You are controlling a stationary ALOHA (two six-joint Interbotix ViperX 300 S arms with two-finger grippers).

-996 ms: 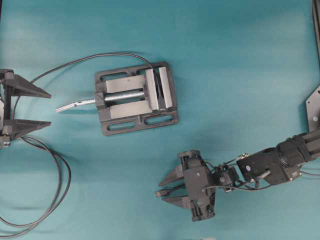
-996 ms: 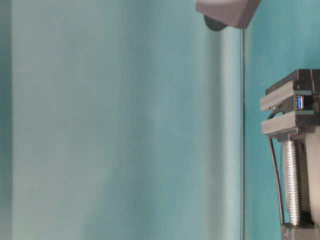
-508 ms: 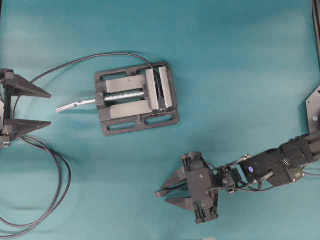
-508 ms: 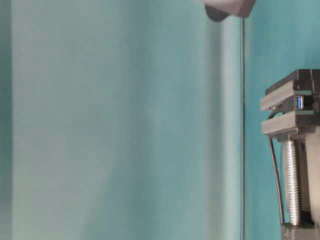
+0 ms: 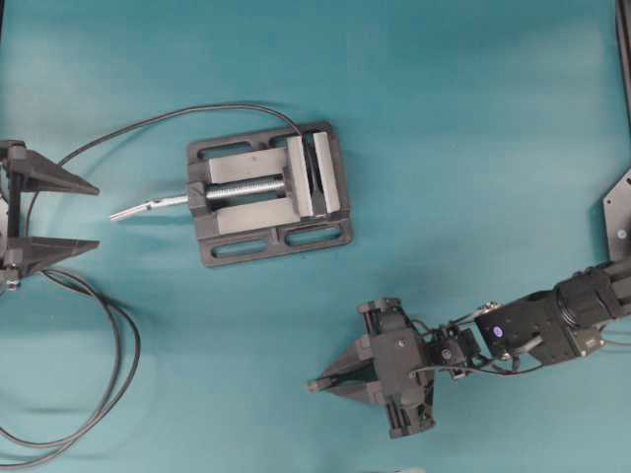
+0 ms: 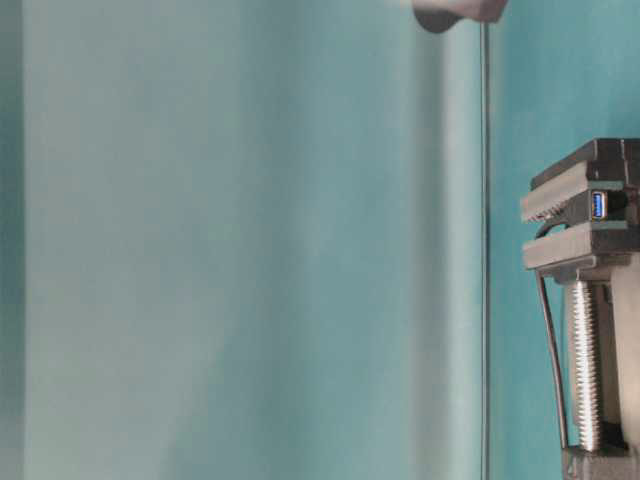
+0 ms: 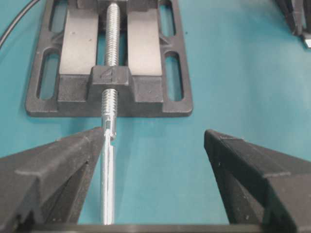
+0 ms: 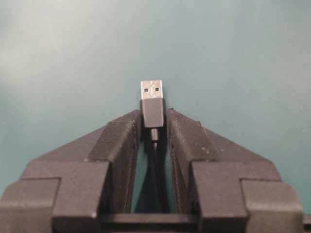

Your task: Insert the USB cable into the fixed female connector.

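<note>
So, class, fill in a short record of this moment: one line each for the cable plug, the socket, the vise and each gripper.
USB cable: plug pinched between the right gripper's fingertips, metal end sticking out in front
fixed female connector: blue socket clamped in the vise
vise: on the teal table, screw handle toward the left gripper
right gripper: shut on the plug
left gripper: open, holding nothing

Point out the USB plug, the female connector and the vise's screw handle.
USB plug (image 8: pixel 152 101): right wrist view, where metal tip meets black housing.
Female connector (image 6: pixel 598 205): table-level view, blue socket opening.
Screw handle (image 5: pixel 148 206): overhead view, middle of the silver rod.
</note>
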